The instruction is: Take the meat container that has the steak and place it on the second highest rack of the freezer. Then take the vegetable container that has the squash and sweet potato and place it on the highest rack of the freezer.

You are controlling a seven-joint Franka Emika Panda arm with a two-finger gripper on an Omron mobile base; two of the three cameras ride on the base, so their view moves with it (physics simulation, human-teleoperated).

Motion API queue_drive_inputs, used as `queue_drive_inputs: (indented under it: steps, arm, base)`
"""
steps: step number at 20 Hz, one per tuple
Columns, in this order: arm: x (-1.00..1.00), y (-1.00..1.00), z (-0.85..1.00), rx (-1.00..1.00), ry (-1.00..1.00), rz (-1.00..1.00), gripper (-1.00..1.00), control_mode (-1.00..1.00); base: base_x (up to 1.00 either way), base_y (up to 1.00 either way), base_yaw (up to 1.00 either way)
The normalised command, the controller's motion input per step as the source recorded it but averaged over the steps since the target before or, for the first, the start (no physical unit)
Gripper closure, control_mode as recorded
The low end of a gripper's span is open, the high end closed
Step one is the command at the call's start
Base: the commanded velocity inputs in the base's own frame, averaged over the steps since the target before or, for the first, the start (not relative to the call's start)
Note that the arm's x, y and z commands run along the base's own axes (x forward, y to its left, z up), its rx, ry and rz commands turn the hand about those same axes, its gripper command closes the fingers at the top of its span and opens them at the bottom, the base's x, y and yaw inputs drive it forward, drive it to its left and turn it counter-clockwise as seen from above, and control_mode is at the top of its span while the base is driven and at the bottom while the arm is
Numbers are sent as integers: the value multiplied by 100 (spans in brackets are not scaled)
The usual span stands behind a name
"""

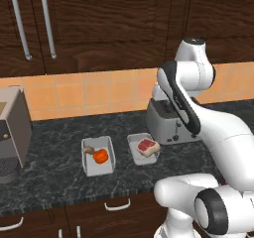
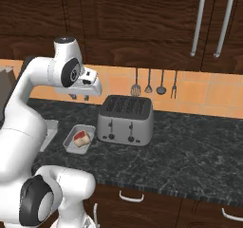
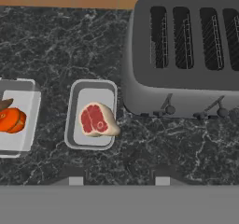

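Note:
The meat container (image 1: 135, 153) (image 2: 70, 145) (image 3: 72, 125) is a shallow grey tray on the dark counter, just left of the toaster, and holds the red steak (image 1: 148, 146) (image 2: 81, 137) (image 3: 97, 119). To its left stands the vegetable container (image 1: 88, 166) (image 3: 32, 120) with the orange squash (image 1: 100, 155) (image 3: 11, 119) and the brown sweet potato (image 1: 89, 149) (image 3: 4, 104). My gripper (image 2: 79, 98) (image 3: 118, 178) hangs open high above the counter, pointing down, with nothing between its fingers; the steak tray lies below and slightly to its left. The freezer and its racks are out of view.
A silver four-slot toaster (image 1: 166, 123) (image 2: 126, 120) (image 3: 186, 55) stands right beside the meat tray. A grey coffee machine (image 1: 12, 133) sits at the counter's left end. Utensils (image 2: 154, 82) hang on the orange tiled wall. Dark wooden cabinets run above and below.

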Motion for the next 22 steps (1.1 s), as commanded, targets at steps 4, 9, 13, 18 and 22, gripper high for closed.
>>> queue_drive_inputs:
  steps: [4, 9, 13, 18, 22]
  arm:
    - [-25, 0, -6, 0, 2, 0, -100, -100]
    - [-39, 87, -95, -41, 14, 4, -100, -100]
    - [-1, 97, -99, -45, 28, 23, -100, -100]
    - [21, 40, -55, -27, 19, 8, -100, -100]
    - [6, 67, -45, -12, 14, 29, -100, -100]
  base:
    - [0, 0, 0]
    - [0, 0, 0]
    - [0, 0, 0]
    - [0, 0, 0]
    - [0, 0, 0]
